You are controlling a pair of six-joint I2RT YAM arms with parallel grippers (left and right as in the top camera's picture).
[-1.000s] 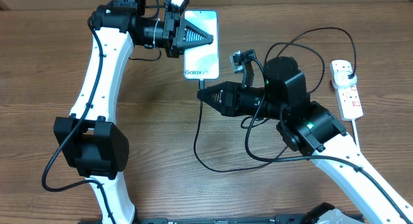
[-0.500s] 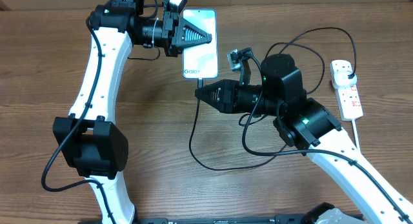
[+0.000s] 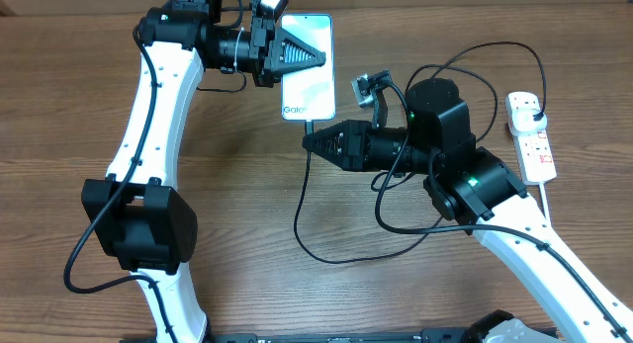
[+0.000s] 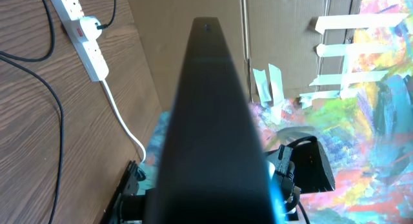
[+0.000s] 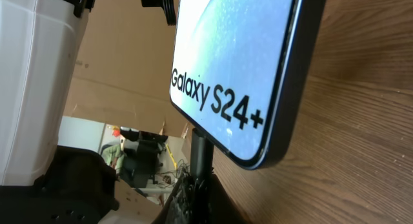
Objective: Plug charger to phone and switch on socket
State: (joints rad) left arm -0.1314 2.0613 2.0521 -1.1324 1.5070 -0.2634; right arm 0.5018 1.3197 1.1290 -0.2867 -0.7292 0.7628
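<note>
- Left gripper (image 3: 318, 56) clamped on phone (image 3: 315, 94); glassy, slippery (hold the side edges).
- Right gripper (image 3: 307, 141) pinches charger (image 5: 200, 156) tip at phone's lower edge; I'd hold the stiff connector, since the cable's limp.

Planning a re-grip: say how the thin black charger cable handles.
Thin black charger cable lies in slack loops: probably floppy, light. Its plug sits in the white power strip, so hard pulls may drag that.

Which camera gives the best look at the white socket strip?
The overhead view: the whole socket lies flat, with its red markings visible. The left wrist view catches it slanted in a corner; the right wrist view misses it.
</note>
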